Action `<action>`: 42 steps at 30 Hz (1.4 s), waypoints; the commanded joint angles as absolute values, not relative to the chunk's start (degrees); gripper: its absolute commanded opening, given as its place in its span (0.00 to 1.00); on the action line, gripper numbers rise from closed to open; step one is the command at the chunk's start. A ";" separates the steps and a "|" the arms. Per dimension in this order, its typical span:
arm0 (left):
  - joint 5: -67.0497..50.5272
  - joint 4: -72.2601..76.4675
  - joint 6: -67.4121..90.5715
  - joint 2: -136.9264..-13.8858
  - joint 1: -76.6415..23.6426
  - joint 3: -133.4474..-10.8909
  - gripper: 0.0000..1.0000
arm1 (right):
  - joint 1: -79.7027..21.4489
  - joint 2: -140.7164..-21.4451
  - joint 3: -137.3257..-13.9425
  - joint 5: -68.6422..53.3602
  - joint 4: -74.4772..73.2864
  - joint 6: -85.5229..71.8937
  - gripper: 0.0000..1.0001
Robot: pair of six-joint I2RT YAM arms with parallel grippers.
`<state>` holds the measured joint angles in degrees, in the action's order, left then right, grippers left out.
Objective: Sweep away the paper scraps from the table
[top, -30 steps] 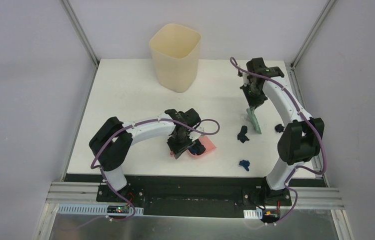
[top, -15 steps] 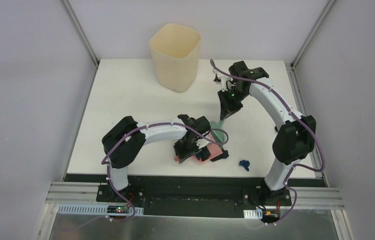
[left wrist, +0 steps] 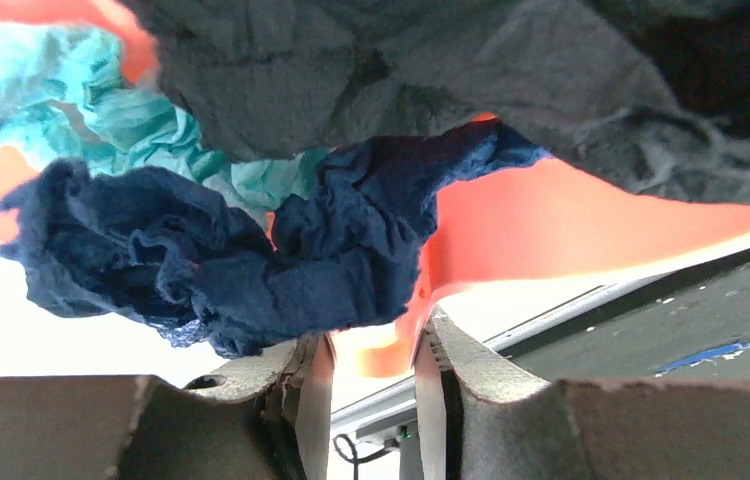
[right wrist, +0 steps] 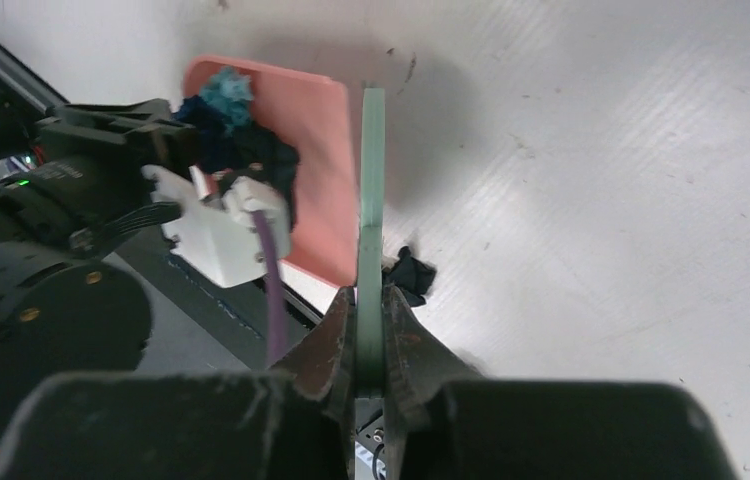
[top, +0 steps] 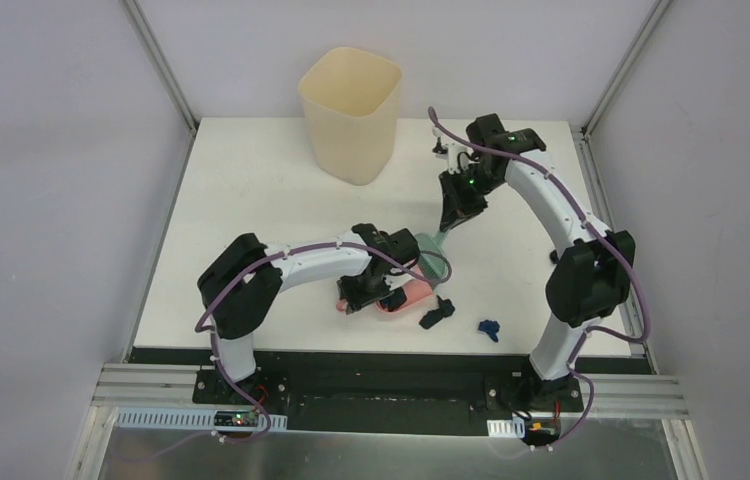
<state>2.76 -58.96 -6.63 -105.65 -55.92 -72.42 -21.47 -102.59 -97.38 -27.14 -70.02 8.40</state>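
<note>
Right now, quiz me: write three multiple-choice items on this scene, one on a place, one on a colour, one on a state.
1. The bin stands on the table: A) at its near edge B) toward its far edge C) at its right edge.
2. The dustpan is: A) yellow B) white C) pink.
3. The right jaws are: A) shut on the brush B) open above the bin C) shut on nothing.
B: it sits far from the arm bases. C: pink shows under the paper scraps. A: the green brush is clamped between them.
</note>
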 commanded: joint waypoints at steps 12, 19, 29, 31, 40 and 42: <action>3.95 -73.43 -0.79 -96.88 -57.44 -73.66 0.07 | -14.33 -96.01 -98.04 -24.61 -65.52 6.33 0.00; 1.93 -64.56 -0.53 -97.02 -57.75 -71.52 0.19 | -13.96 -94.48 -96.25 -23.80 -65.14 6.74 0.00; 4.49 -57.98 1.97 -102.69 -58.90 -69.35 0.37 | -12.49 -93.61 -95.67 -22.64 -65.16 6.55 0.00; 3.96 -56.11 2.02 -101.21 -58.89 -68.57 0.39 | -12.27 -93.61 -95.37 -22.49 -65.19 6.60 0.00; 6.66 -46.41 3.81 -88.60 -58.95 -61.11 0.46 | -11.87 -93.43 -95.62 -23.44 -66.18 6.97 0.00; 5.40 -46.18 3.41 -87.80 -58.93 -60.73 0.45 | -11.87 -93.39 -95.24 -23.63 -65.95 7.03 0.00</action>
